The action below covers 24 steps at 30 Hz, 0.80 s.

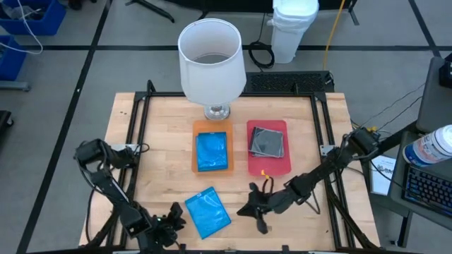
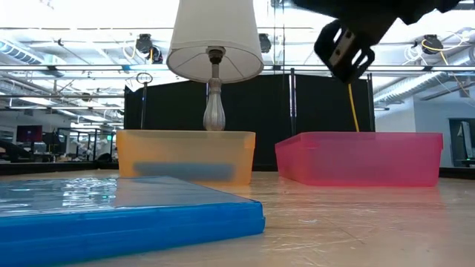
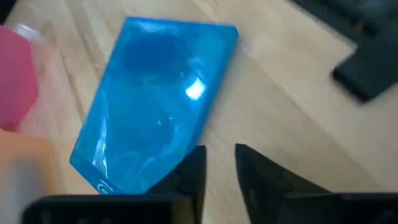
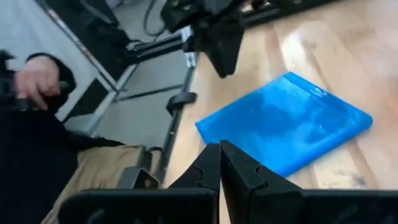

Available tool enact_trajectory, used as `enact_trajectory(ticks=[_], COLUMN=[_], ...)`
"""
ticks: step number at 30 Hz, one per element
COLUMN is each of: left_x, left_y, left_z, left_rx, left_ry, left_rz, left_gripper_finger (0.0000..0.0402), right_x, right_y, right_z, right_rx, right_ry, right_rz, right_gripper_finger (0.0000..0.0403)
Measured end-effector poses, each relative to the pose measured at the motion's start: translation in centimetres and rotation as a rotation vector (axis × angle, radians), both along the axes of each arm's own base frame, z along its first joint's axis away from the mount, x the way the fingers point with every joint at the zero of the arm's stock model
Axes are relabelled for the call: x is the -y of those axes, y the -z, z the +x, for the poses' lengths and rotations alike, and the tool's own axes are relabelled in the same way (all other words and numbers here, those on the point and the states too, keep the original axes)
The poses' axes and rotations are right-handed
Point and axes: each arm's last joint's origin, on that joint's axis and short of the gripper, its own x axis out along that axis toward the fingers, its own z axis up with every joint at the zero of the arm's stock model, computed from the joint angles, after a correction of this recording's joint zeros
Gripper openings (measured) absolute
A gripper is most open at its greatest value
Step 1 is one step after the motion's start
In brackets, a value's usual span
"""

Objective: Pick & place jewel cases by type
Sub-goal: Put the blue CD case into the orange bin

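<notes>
- A translucent bright blue rectangular plastic jewel case [image 1: 207, 214] lies flat on the light wooden table [image 1: 162, 176] near its front edge, at about 6 o'clock from the lamp, free of both grippers
- The left gripper [image 3: 219, 163] sits low at the table's front, at roughly 9 o'clock from that loose blue case; its two dark fingers [image 3: 193, 171] stand slightly parted with a narrow gap and hold nothing, and the case's near corner lies just beside the tip of one finger
- The right gripper [image 4: 220, 163] hangs at about 3 o'clock from the loose blue case, near it but apart; its fingers [image 4: 239, 171] are pressed together and empty, with the case lying on the table just beyond their tips
- A second blue jewel case [image 1: 211, 151] rests inside the flat orange rectangular tray [image 1: 198, 129]
- Clear dark grey jewel cases lie in the flat red rectangular tray [image 1: 277, 167], at 3 o'clock from the orange tray
- A white-shaded lamp [image 1: 211, 60] on a silvery base stands at 12 o'clock from the orange tray
- In the right wrist view a person's hand [image 4: 38, 78] shows beyond the table edge
</notes>
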Motion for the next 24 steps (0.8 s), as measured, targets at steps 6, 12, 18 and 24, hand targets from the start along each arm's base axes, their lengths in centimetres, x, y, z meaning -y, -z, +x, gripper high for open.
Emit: enact_trajectory(ticks=[6, 12, 18, 24], left_x=[0.1, -0.4, -1.4, -1.7], left_y=[1.5, 2.0, 2.0, 2.0], left_z=[0.4, 1.2, 2.6, 3.0], left_rx=[0.022, -0.022, -0.067, -0.091], left_ry=[0.035, 0.089, 0.085, 0.183], left_rz=[0.127, 0.181, 0.156, 0.221], left_gripper_finger=[0.0175, 0.0234, 0.0243, 0.0244], right_x=[-1.3, -1.2, -0.3, -0.2], right_y=[0.7, 1.0, 2.0, 3.5], right_z=[2.4, 4.5, 5.3, 5.6], right_rx=[-0.164, -0.316, -0.401, -0.447], right_ry=[0.048, 0.145, 0.225, 0.264], right_rz=[0.015, 0.04, 0.175, 0.206], right_gripper_finger=[0.0028, 0.0096, 0.0158, 0.0165])
